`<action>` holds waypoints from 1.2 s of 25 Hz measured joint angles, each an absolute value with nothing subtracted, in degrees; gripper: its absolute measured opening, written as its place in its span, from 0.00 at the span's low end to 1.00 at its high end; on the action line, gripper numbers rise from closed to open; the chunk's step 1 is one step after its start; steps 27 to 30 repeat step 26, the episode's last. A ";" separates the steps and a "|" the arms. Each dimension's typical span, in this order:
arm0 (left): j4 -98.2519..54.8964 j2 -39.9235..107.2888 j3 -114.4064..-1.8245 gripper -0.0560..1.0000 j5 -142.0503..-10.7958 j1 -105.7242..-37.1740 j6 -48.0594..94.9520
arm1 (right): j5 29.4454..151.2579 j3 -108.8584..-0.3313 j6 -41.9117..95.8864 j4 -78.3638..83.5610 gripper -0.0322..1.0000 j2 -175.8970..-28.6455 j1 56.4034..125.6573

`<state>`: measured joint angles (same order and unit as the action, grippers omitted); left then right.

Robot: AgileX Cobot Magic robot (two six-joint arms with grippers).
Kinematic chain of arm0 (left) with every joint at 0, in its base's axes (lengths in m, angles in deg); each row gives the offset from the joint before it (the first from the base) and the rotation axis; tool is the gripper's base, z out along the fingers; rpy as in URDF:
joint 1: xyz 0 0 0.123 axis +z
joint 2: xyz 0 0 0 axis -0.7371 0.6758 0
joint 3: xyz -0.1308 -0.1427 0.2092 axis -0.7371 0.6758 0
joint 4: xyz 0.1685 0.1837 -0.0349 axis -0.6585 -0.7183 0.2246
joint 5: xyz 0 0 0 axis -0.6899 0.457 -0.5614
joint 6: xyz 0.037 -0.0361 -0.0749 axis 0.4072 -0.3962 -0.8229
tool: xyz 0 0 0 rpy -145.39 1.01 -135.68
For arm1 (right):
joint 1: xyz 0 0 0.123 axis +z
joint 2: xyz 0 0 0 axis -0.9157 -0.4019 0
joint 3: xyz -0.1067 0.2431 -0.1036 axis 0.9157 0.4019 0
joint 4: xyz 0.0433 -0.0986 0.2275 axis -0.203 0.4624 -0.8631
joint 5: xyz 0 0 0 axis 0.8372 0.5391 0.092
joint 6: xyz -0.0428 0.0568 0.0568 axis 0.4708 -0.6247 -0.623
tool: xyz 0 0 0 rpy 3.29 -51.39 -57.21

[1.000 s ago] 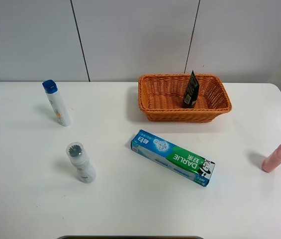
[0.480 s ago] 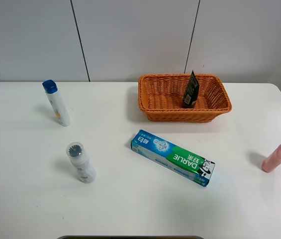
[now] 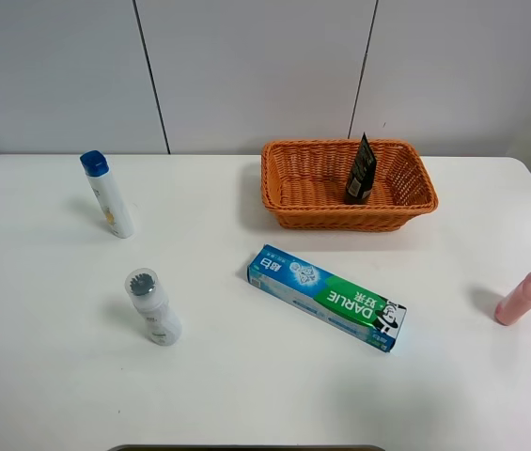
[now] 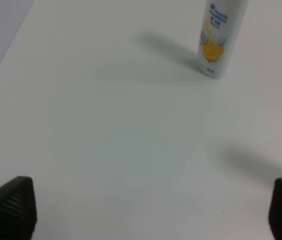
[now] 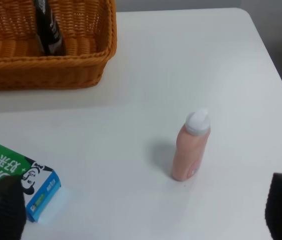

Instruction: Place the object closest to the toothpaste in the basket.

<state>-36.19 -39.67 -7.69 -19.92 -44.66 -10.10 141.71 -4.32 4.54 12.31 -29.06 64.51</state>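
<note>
The blue and green toothpaste box (image 3: pixel 327 297) lies flat at the table's middle; one end shows in the right wrist view (image 5: pixel 11 175). The orange wicker basket (image 3: pixel 340 218) stands behind it with a black tube (image 3: pixel 360 170) leaning inside. A white bottle with a grey cap (image 3: pixel 152 307) stands left of the box. A pink bottle (image 3: pixel 525 295) stands to its right. Neither gripper shows in the high view. My left gripper (image 4: pixel 148 215) is open over bare table. My right gripper (image 5: pixel 143 210) is open and empty, near the pink bottle (image 5: pixel 190 147).
A white bottle with a blue cap (image 3: pixel 108 194) stands at the far left, and also shows in the left wrist view (image 4: pixel 218 37). The basket (image 5: pixel 41 72) and the black tube (image 5: pixel 48 27) show in the right wrist view. The table's right edge is close to the pink bottle.
</note>
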 joint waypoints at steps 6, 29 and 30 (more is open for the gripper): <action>-36.19 -39.67 -7.69 0.94 -19.92 -44.66 -10.10 | 142.32 -3.44 4.54 12.23 0.99 -28.94 64.51; -36.19 -39.67 -7.69 0.94 -19.92 -44.66 -10.10 | 142.12 -3.25 4.54 12.23 0.99 -28.94 64.51; -36.19 -39.67 -7.69 0.94 -19.92 -44.66 -10.10 | 142.12 -3.25 4.54 12.23 0.99 -28.94 64.51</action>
